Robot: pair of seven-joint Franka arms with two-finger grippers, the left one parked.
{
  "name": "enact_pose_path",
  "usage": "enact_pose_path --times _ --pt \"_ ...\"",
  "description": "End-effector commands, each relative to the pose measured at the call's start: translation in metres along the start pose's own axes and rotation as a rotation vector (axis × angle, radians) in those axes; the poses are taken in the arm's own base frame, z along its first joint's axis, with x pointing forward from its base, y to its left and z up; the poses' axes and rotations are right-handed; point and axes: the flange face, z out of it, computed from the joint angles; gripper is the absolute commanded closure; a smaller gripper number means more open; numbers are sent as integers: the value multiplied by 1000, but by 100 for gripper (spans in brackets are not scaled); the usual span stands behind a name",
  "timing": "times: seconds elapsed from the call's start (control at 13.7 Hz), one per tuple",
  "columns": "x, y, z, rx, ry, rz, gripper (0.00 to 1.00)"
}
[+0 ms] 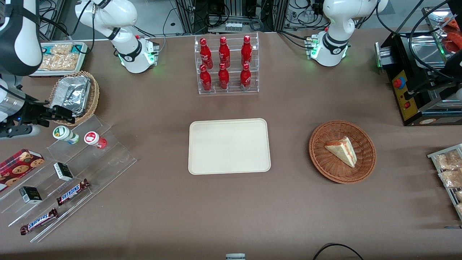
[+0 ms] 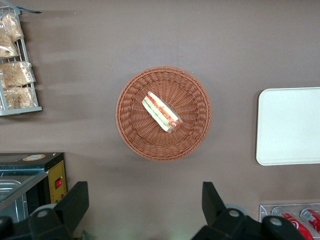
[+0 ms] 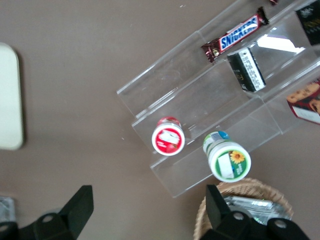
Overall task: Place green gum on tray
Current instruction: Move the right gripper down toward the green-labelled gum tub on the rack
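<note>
Green gum (image 1: pixel 65 134) not yet picked up.
Tool (image 3: pixel 150 212) hovers above it, fingers spread wide; tray (image 1: pixel 229 146) bare.

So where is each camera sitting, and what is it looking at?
Front view: high above the table's near edge, looking down at the tray, the green gum and both arms; the gripper hangs open beside the gum.
Right wrist view: on the working arm, looking straight down at the green gum and red gum; gripper fingers show.
Left wrist view: on the parked arm, looking down at the wicker basket holding a sandwich.
All three views share the tray.
</note>
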Motion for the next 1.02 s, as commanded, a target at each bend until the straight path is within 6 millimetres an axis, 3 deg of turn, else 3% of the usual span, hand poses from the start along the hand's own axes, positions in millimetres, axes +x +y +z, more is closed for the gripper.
enact_pose_path --times 0.0,0.29,0.51,0.95 --pt "-25 19 18 -16 43 -124 0" --pt "-39 64 51 -70 138 -338 0" --pt "-49 79 76 -91 164 -440 0" --pt "-48 84 103 -87 148 -448 0"
